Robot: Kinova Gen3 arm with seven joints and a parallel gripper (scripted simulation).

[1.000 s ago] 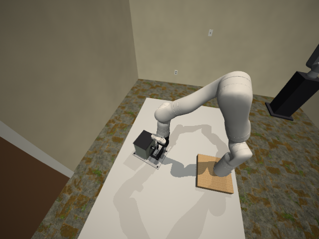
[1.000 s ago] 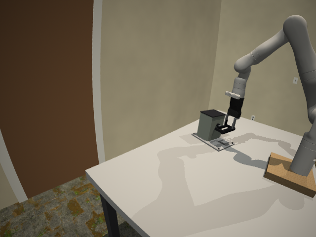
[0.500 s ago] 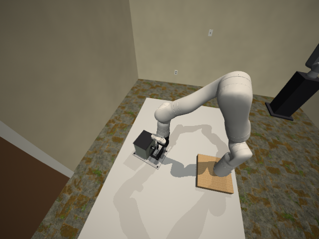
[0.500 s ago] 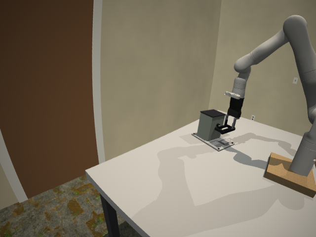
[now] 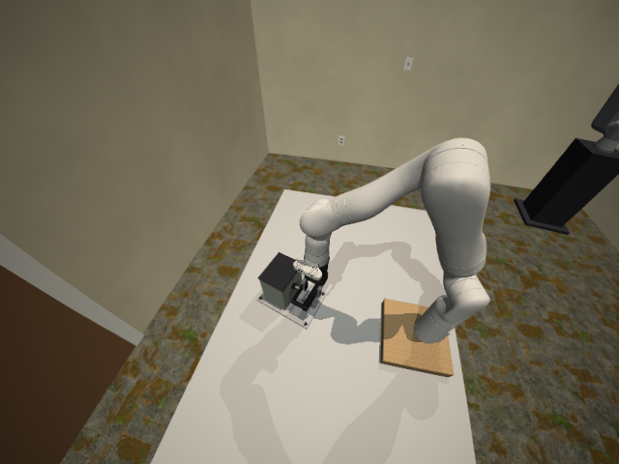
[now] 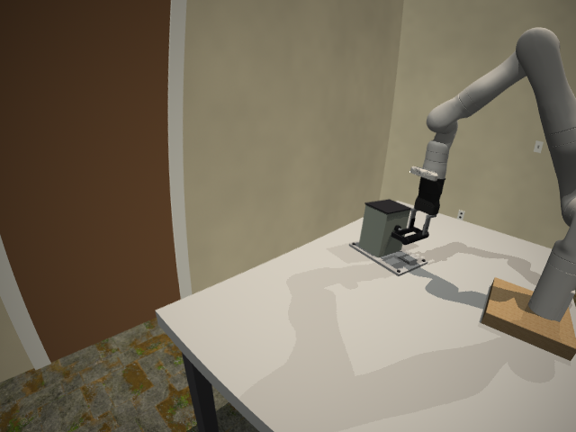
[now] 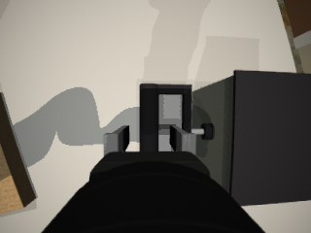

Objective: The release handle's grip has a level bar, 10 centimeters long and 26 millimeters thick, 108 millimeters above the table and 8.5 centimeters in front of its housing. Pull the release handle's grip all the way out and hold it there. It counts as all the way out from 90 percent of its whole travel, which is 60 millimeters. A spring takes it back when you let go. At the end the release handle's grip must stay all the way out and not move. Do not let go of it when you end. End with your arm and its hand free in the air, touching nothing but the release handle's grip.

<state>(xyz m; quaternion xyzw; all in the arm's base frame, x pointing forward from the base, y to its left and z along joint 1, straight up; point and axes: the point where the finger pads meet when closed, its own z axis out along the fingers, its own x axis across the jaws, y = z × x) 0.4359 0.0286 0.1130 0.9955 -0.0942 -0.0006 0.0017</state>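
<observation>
grip (image 7: pixel 148 116) before housing (image 7: pixel 264 141), fingers astride

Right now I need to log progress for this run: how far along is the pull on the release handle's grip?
Done: the hand has reached the release handle's grip, with its open fingers on either side of the bar.
In hand: lining up; nothing is gripped yet.
Left: close on the bar, draw it out from the housing, which it still sits close to, and hold it against the spring, touching nothing else.
</observation>
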